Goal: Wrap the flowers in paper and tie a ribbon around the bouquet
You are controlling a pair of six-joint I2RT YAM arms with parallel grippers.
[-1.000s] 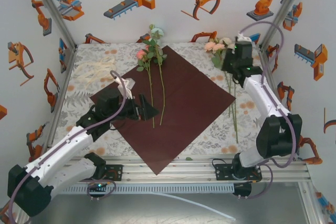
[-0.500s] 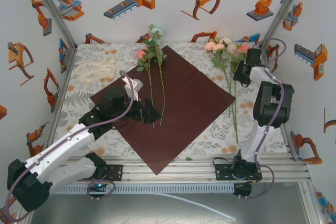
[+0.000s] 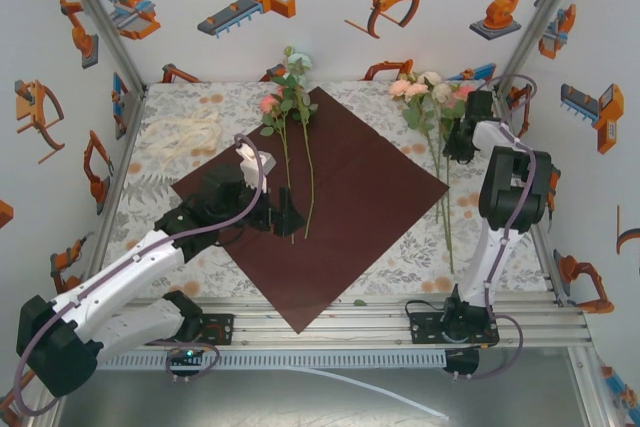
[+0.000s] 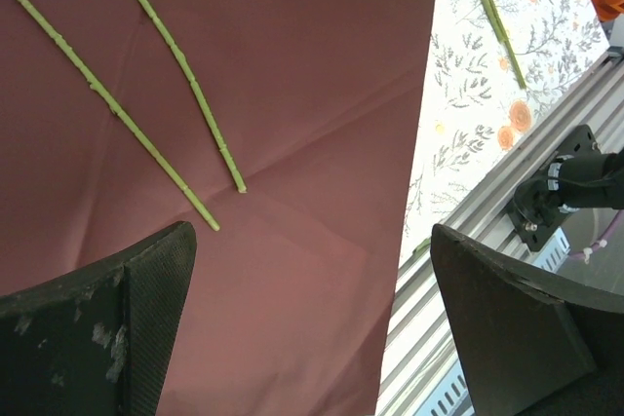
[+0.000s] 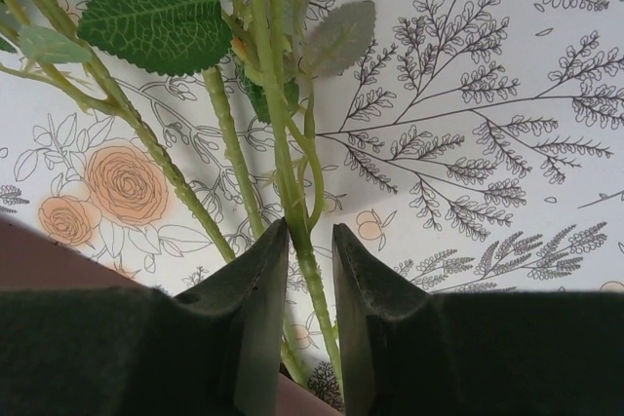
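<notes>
- Floral tablecloth under burgundy paper;
- I see left gripper wide open, empty, above paper;
- right gripper narrowed round flower stem, gap showing

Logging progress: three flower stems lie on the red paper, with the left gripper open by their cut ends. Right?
Not three: two stems lie on the paper, as the top view shows. The left gripper is open by their cut ends.

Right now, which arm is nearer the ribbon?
Left. Left jaws hover over the paper, nearer the ribbon; right jaws straddle a rose stem, far across the table.
</notes>
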